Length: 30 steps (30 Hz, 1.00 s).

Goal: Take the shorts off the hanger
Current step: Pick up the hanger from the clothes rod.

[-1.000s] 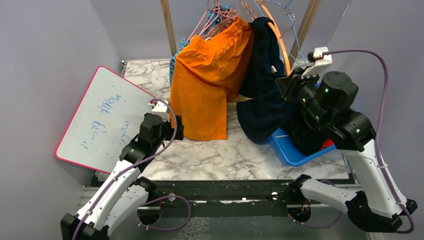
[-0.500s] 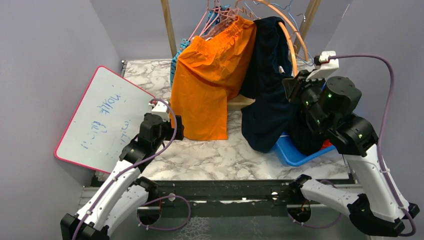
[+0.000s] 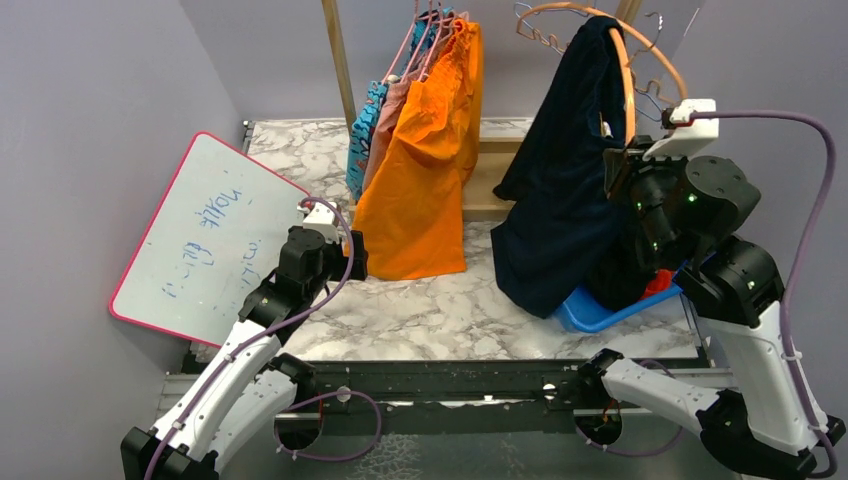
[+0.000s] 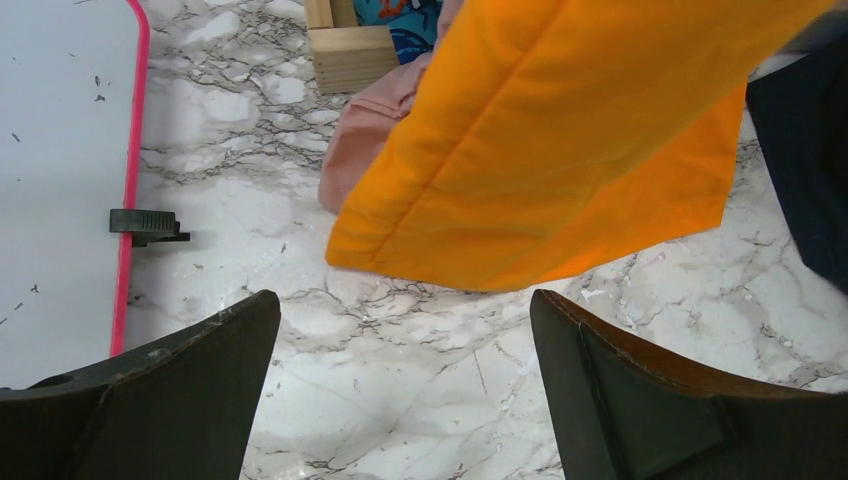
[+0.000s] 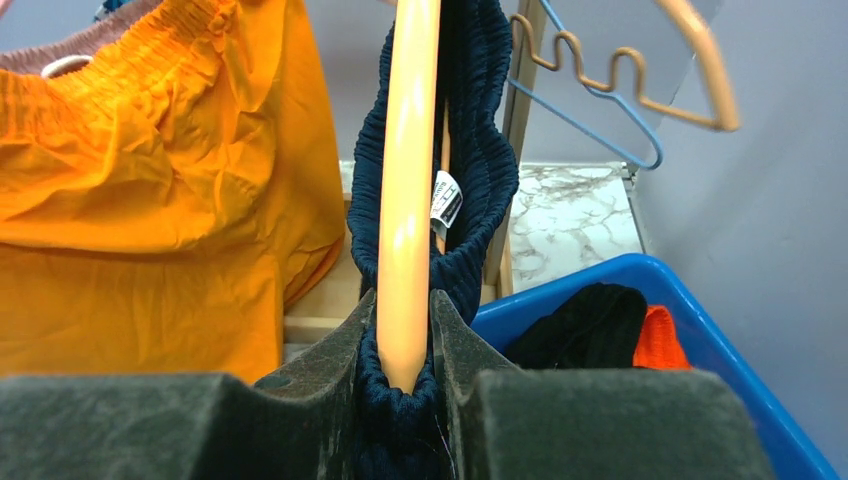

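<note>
Dark navy shorts (image 3: 558,215) hang from a curved orange hanger (image 3: 632,85), held up to the right of the rack. My right gripper (image 3: 622,172) is shut on that hanger (image 5: 408,180), and the gathered navy waistband (image 5: 482,150) is pinched between the fingers (image 5: 403,345) with it. Bright orange shorts (image 3: 425,170), dusty pink shorts (image 3: 385,125) and blue printed shorts (image 3: 362,140) hang on the rack. My left gripper (image 3: 356,256) is low by the orange shorts' hem (image 4: 560,170), its jaws (image 4: 405,385) open over bare marble.
A blue bin (image 3: 590,312) under the navy shorts holds black (image 5: 590,325) and red-orange (image 5: 660,340) clothes. A pink-edged whiteboard (image 3: 200,240) leans at the left. The rack's wooden post (image 3: 337,60) and base (image 4: 350,50) stand behind, and empty wire hangers (image 5: 590,110) hang to the right.
My right arm has moved right and up, carrying the hanger with the navy shorts away from the rack. The orange shorts have swung back to hang narrow. The left arm has stayed still.
</note>
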Each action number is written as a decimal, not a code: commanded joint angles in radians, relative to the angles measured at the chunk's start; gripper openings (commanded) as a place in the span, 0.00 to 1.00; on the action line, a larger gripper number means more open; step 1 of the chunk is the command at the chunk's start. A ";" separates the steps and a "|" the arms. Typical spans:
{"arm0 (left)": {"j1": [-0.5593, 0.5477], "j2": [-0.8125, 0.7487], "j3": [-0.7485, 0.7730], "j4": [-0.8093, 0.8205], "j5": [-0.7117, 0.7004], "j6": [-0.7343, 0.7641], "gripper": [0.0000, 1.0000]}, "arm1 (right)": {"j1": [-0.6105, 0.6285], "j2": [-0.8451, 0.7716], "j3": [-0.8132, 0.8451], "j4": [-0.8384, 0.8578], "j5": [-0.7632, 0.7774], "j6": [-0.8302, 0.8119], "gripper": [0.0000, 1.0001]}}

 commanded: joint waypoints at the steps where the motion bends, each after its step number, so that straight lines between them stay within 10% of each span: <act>1: -0.006 -0.003 0.024 0.003 -0.007 -0.003 0.98 | -0.001 -0.036 0.099 0.070 0.034 -0.033 0.02; 10: -0.007 -0.002 0.026 0.004 -0.004 -0.001 0.98 | -0.001 -0.087 0.015 -0.013 -0.523 0.096 0.02; 30: -0.006 -0.159 0.023 0.003 -0.106 -0.018 0.99 | -0.001 -0.182 -0.356 -0.126 -1.008 0.074 0.02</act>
